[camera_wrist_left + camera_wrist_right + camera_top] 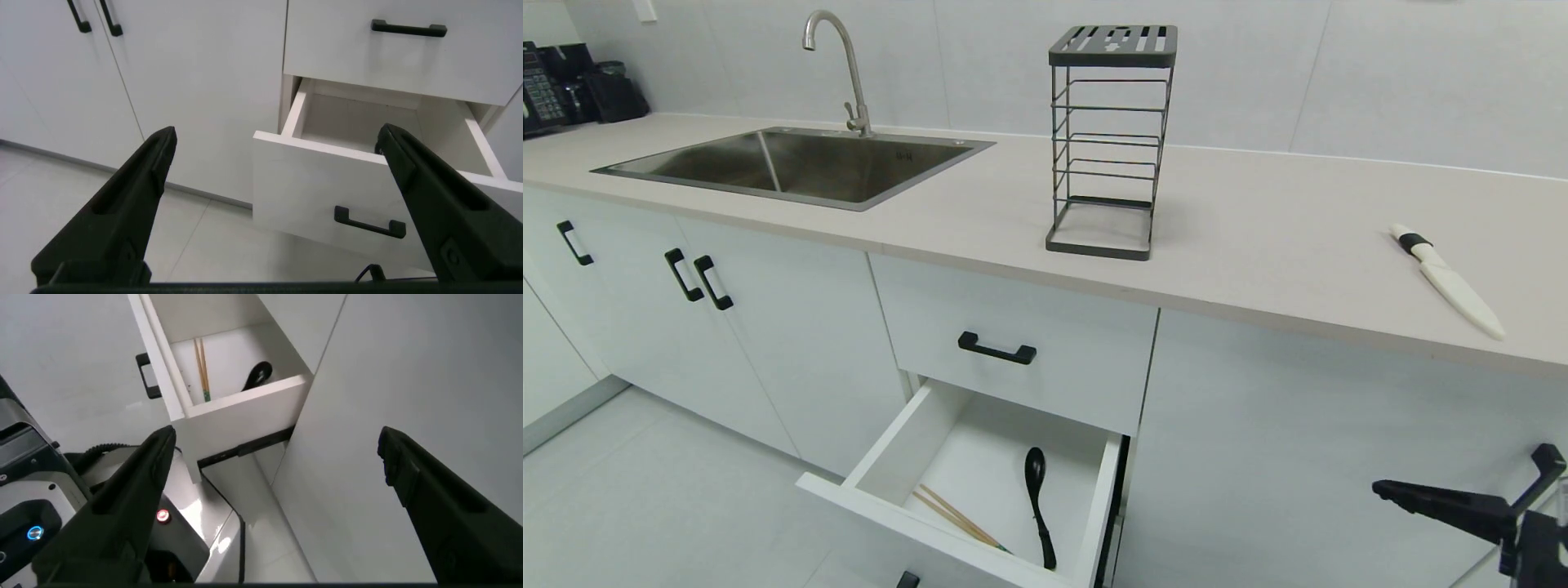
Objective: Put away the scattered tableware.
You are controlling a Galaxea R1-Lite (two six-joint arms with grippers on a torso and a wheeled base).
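— Grippers?
— Left gripper point(278, 135) and right gripper point(275, 437) are both gaping wide, gripping nothing, near the open drawer point(886, 441).
— Tableware?
— Knife point(1447, 280) is lying on the counter point(1258, 220), right of the rack point(1107, 147); spoon point(1037, 498) and chopsticks point(956, 516) are lying in the drawer.

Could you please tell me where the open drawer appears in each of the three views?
Head view: the open drawer is low in the middle, under the shut drawer.
Left wrist view: it sits between the fingers, front panel toward the camera.
Right wrist view: seen from above, beyond the fingers, holding chopsticks and a spoon.
Shared landmark: its black handle.
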